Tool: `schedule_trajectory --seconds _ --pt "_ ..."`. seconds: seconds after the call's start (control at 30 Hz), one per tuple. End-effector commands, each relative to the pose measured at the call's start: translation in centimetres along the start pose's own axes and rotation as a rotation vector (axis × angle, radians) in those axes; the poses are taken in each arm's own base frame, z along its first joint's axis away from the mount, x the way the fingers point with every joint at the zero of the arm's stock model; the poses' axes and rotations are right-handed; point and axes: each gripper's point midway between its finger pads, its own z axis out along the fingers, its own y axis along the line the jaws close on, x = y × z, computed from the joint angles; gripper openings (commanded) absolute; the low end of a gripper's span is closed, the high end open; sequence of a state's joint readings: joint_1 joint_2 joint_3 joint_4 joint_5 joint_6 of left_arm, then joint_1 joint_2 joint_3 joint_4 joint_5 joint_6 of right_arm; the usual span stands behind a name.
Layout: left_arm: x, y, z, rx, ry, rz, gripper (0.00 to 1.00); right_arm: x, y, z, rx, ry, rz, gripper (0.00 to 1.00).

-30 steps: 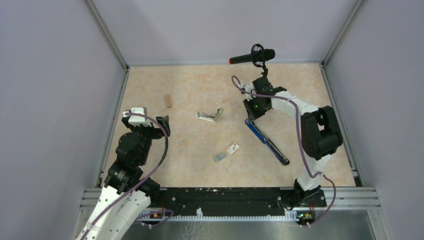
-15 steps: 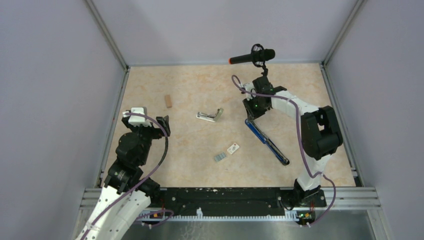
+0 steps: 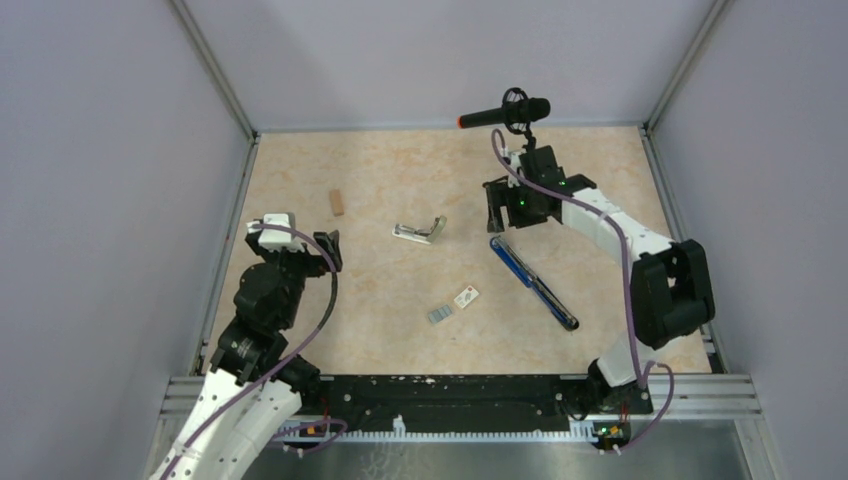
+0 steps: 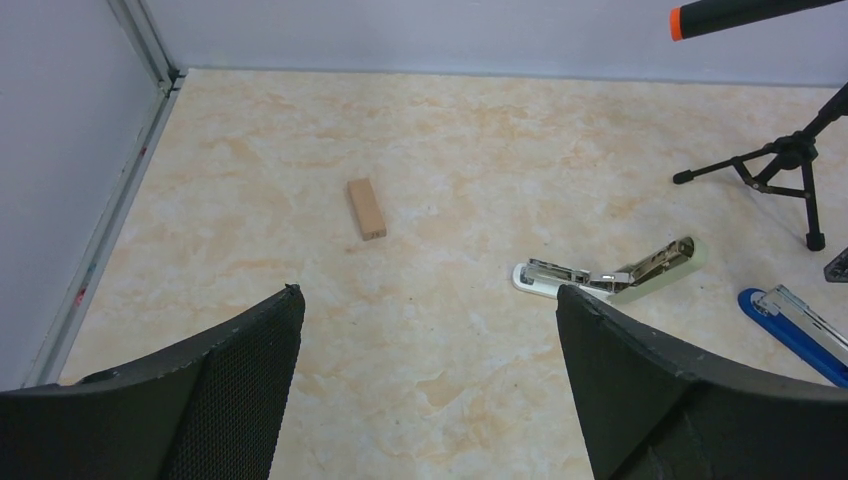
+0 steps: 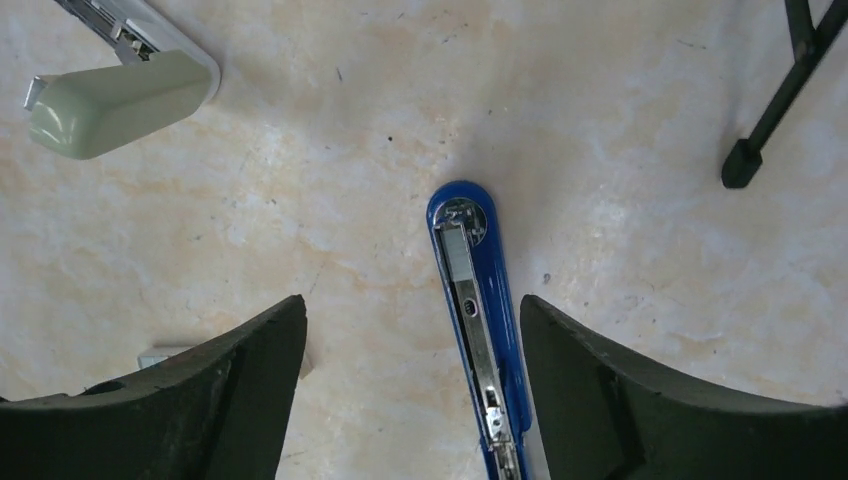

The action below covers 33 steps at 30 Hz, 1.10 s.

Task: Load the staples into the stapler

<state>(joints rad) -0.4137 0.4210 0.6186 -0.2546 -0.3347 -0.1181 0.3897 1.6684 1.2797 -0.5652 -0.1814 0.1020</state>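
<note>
Table point(image 3: 400, 170) boxed by walls point(image 3: 100, 150) at 9, 12 and 3 o'clock, arm bases at 6; middle is mostly open floor w/ small items only. Obstacles: wooden block point(image 3: 338, 203) toward 10 o'clock of centre, mic on tripod point(image 3: 505, 113) at the back by the R arm, long blue stapler, opened out flat, lying diagonal, running toward 5 o'clock. Stapler point(image 3: 420, 232) sits near mid-table: small, pale grey-green, hinged open, white base w/ silvery rail flat on the table, green top swung up from the hinge at the base's right end. Staples: white box point(image 3: 466, 296) w/ reddish mark and grey block point(image 3: 439, 314), just beside each other, not touching, near the stapler at its 5 o'clock. Left gripper point(image 4: 428, 292): jaws wide apart, nothing in them; stapler at its 3 o'clock, well apart, staples at ~4. Right gripper point(image 5: 412, 300): also spread, empty, over the blue stapler's rounded end, which shows between the fingers in the wrist view; contact can't tell. Stapler near at its 9 o'clock, not touching; staples at ~7.
</note>
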Motion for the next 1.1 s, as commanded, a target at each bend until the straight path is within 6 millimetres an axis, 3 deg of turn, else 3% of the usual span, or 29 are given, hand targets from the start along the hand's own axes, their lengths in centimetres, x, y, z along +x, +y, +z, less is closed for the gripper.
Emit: schedule_trajectory --seconds 0.0,0.17,0.33,0.5,0.67,0.8,0.93,1.07 --pt "0.2 -0.6 0.7 0.008 0.001 -0.036 0.99 -1.1 -0.6 -2.8 0.074 -0.11 0.176 0.83" --pt "1.8 -3.0 1.3 0.12 0.074 -0.052 0.99 1.7 -1.2 -5.5 0.175 -0.131 0.47 0.85" --pt "2.7 -7.6 2.0 0.339 0.164 -0.097 0.99 5.5 -2.8 -8.0 0.311 -0.174 0.749 0.86" --pt "1.4 -13.3 2.9 0.613 0.242 -0.118 0.88 9.8 -4.7 -10.4 0.474 -0.222 1.019 0.83" --pt "-1.0 -16.7 6.2 0.686 0.236 -0.145 0.8 11.3 -6.1 -12.2 0.581 -0.276 1.15 0.83" --pt "-0.2 -20.3 8.9 0.713 0.263 -0.06 0.79 12.7 -6.5 -12.3 0.629 -0.233 1.214 0.98" --pt "0.7 -25.1 11.2 0.733 0.266 0.026 0.77 15.5 -7.5 -10.7 0.652 -0.122 1.307 0.99" --pt "2.9 -29.3 13.3 0.784 0.34 -0.005 0.66 17.7 -8.5 -9.9 0.687 0.011 1.335 0.99"
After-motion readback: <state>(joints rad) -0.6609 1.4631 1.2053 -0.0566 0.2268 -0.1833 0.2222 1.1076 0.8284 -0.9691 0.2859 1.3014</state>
